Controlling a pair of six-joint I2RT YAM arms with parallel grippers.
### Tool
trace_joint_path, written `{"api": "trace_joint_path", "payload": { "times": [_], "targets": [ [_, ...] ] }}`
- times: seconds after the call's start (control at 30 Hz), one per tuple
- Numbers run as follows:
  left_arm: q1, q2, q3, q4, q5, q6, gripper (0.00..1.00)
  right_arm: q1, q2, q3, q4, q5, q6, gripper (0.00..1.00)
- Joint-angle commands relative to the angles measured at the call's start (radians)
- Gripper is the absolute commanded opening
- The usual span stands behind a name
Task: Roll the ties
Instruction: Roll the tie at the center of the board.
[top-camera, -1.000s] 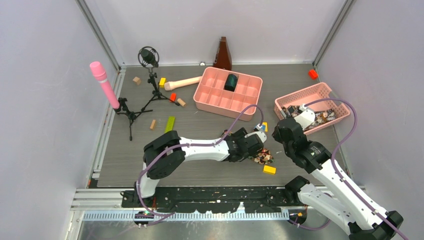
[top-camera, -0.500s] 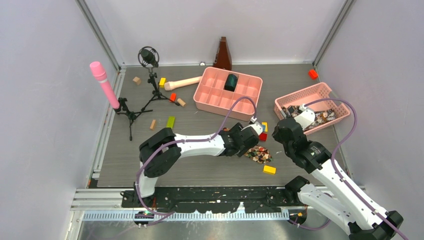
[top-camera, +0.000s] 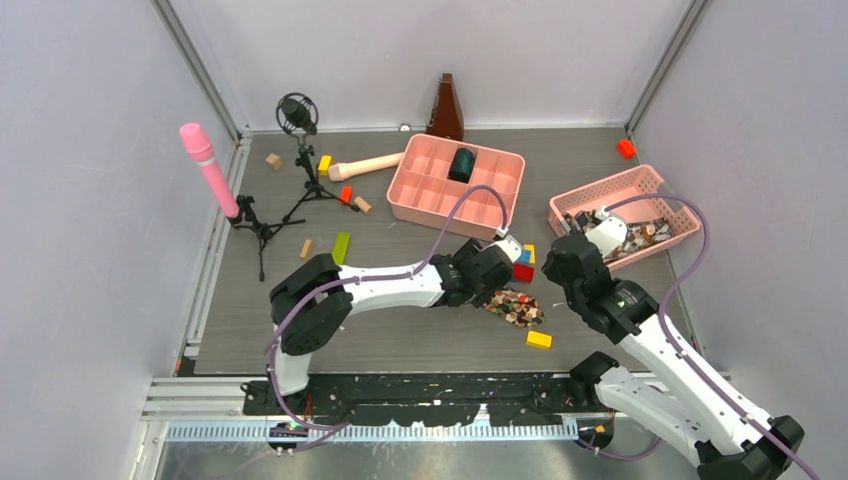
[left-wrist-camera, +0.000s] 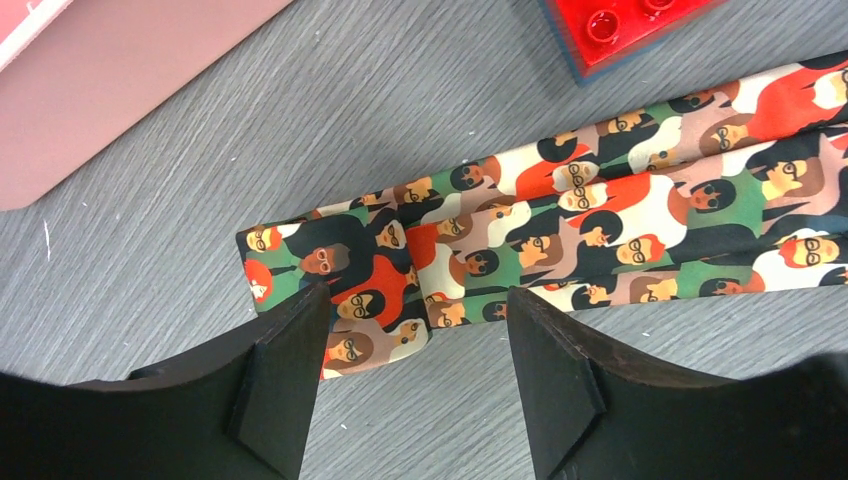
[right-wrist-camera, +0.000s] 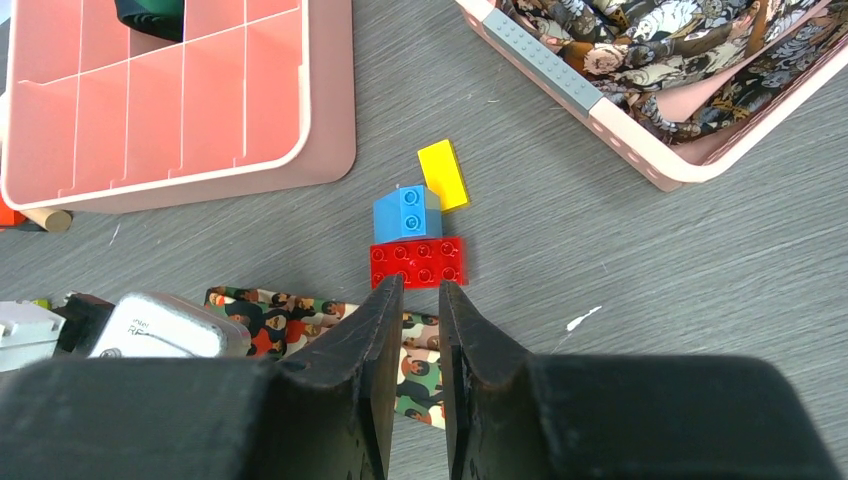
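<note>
One tie (top-camera: 513, 306), a flat fabric strip printed with small faces in red, green and cream, lies on the table; it also shows in the left wrist view (left-wrist-camera: 560, 220) and the right wrist view (right-wrist-camera: 270, 312). My left gripper (left-wrist-camera: 415, 300) is open and empty, straddling the tie's folded end from just above; in the top view it (top-camera: 492, 284) is at the tie's left end. My right gripper (right-wrist-camera: 412, 285) is almost closed with a narrow gap, holds nothing, and hangs behind and to the right of the tie. More ties (top-camera: 640, 232) lie bunched in the pink basket (top-camera: 620, 190).
Red (top-camera: 523, 271), blue (top-camera: 524, 256) and yellow blocks sit just beyond the tie; another yellow block (top-camera: 538, 339) lies in front. A pink compartment tray (top-camera: 455, 195) holds a dark roll (top-camera: 461, 163). Microphone stands, a pink cylinder and small blocks are at the left.
My left gripper has moved up a little and still straddles the tie, which now lies longer and flatter. The right arm has barely moved.
</note>
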Motion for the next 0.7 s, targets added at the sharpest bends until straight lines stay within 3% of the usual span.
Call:
{"api": "trace_joint_path", "payload": {
  "times": [0.0,0.4,0.5,0.67],
  "targets": [
    [0.007,-0.061,0.006,0.013,-0.016,0.008,0.68,-0.003,0.002,0.029,0.038,0.018,-0.012,0.26],
    [0.029,-0.202,-0.014,0.038,0.040,0.022,0.68,-0.003,0.042,0.027,0.087,-0.024,-0.018,0.27],
    [0.112,-0.293,-0.083,0.088,0.108,-0.005,0.71,-0.003,0.102,0.032,0.133,-0.079,-0.022,0.27],
    [0.323,-0.406,-0.239,0.215,0.326,-0.122,0.77,-0.003,0.249,0.035,0.277,-0.317,-0.037,0.27]
  ]
}}
